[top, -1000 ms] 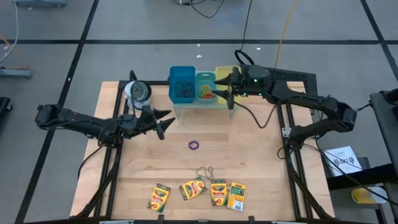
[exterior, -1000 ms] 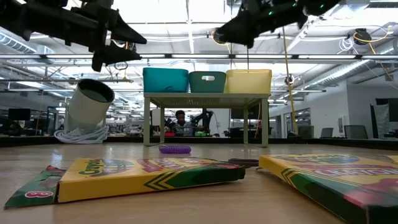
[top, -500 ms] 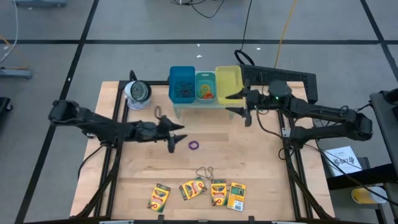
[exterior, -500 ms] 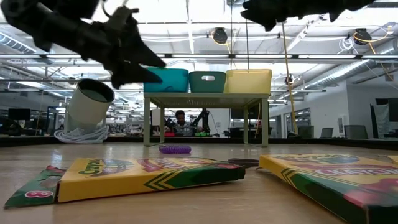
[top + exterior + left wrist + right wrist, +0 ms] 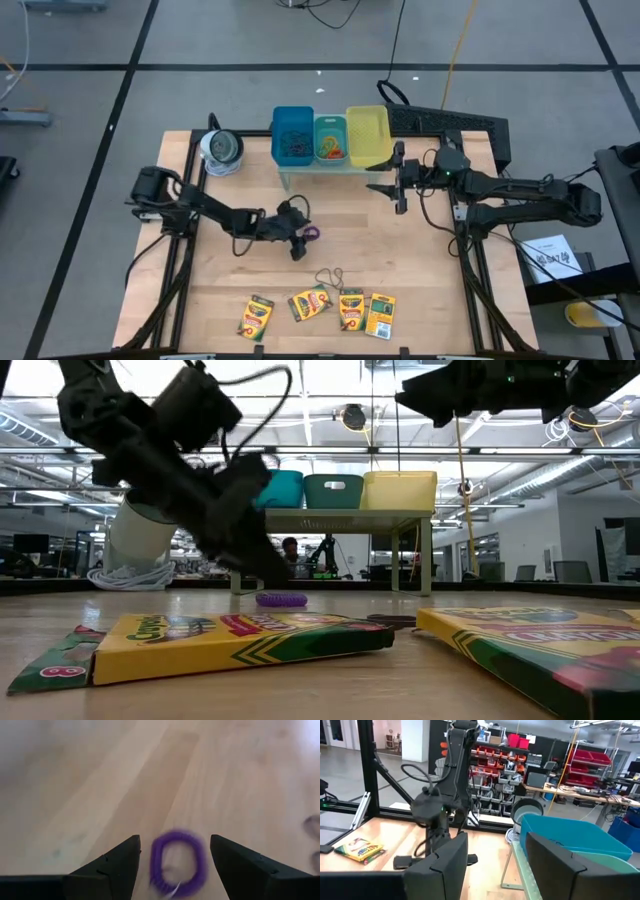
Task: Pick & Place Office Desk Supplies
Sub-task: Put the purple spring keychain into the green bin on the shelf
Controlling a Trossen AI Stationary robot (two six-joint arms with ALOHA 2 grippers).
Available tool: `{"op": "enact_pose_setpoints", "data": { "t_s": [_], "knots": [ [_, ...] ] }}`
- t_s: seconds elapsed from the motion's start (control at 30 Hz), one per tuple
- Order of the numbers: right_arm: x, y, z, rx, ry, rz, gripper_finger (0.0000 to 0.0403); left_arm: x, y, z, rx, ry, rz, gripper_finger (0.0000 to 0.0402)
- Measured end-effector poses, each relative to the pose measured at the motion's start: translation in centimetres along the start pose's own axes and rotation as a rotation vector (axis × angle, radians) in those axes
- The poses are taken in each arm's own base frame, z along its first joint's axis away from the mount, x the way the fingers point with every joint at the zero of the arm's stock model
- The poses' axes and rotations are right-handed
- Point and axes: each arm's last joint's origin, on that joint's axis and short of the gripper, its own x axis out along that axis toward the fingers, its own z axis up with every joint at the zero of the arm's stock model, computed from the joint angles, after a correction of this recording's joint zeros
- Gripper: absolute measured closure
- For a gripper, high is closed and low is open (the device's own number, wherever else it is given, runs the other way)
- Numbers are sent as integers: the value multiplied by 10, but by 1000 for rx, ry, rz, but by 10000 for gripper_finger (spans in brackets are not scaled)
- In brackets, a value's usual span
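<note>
A purple ring band point(image 5: 312, 233) lies flat on the wooden table, near its middle. My left gripper point(image 5: 300, 236) has come low over it, slanting down, and is open. In the left wrist view the purple ring band point(image 5: 178, 864) sits between the two fingertips of my left gripper point(image 5: 175, 840), with a gap on each side. Several yellow-and-green crayon boxes point(image 5: 318, 311) lie flat in a row by the near edge, and brown wiry loops point(image 5: 331, 276) lie just behind them. My right gripper point(image 5: 386, 175) hangs open in the air to the right of the bins, holding nothing.
A blue bin point(image 5: 293, 135), a teal bin point(image 5: 331, 140) and a yellow bin point(image 5: 367, 135) stand side by side on a small raised stand point(image 5: 333, 518) at the far edge. A silvery-white roll point(image 5: 221, 150) sits at the far left. Bare wood lies between the ring and the bins.
My left gripper has swung from the far left, beside the roll, toward the table's middle and down, until its open fingers stand on either side of the purple ring. My right gripper has drawn back from over the bins toward the table's right edge.
</note>
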Motion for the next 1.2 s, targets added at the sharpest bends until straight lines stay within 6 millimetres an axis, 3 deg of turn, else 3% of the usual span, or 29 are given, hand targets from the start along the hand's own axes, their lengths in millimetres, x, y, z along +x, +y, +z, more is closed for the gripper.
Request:
{"op": "enact_pose_setpoints", "data": {
  "t_s": [0.27, 0.4, 0.83, 1.0, 1.2],
  "knots": [
    [-1, 1, -7, 9, 18, 2, 222, 11, 4, -17, 9, 89, 54, 154],
    [-2, 2, -9, 11, 24, 2, 223, 10, 6, -21, 22, 124, 87, 174],
    [-3, 4, -18, 20, 48, 6, 232, 12, 14, -20, 13, 132, 112, 385],
    [-3, 4, -19, 24, 60, 8, 232, 10, 11, -6, 74, 54, 86, 376],
    [-3, 4, -19, 60, 61, 8, 232, 0, -2, 40, 281, -93, 97, 391]
  ]
}}
